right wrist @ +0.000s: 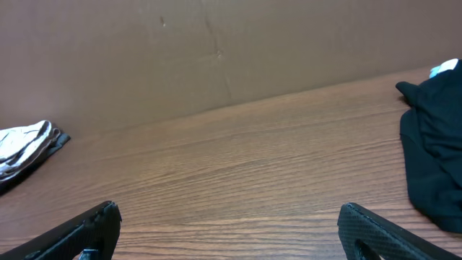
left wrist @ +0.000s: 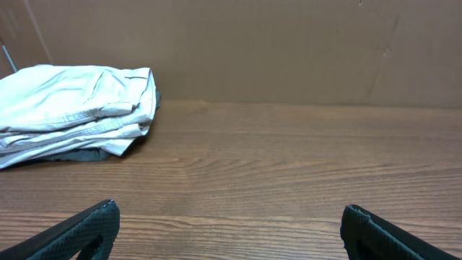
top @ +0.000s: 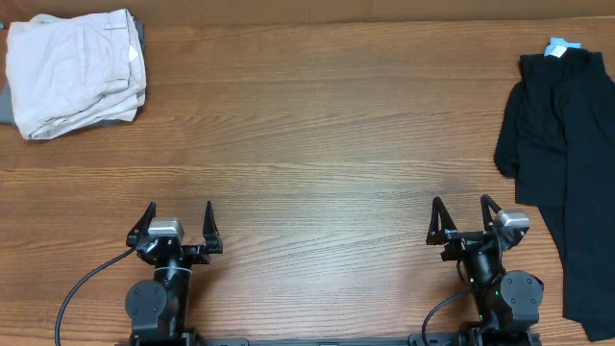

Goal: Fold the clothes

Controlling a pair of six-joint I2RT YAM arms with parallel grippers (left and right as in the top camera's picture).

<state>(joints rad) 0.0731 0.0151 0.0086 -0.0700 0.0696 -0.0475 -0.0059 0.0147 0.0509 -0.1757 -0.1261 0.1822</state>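
Note:
Folded cream-beige shorts (top: pixel 75 69) lie at the far left corner, stacked on a grey garment (top: pixel 8 104) that peeks out beneath; the stack also shows in the left wrist view (left wrist: pixel 72 108) and the right wrist view (right wrist: pixel 25 148). A black garment with a blue tag (top: pixel 565 144) lies unfolded along the right edge, also in the right wrist view (right wrist: pixel 433 144). My left gripper (top: pixel 179 213) is open and empty near the front left (left wrist: pixel 227 217). My right gripper (top: pixel 461 210) is open and empty near the front right (right wrist: pixel 229 220).
The wooden table (top: pixel 317 135) stretches between the two piles. A brown cardboard wall (left wrist: pixel 274 50) stands along the far edge. Cables run from both arm bases at the front.

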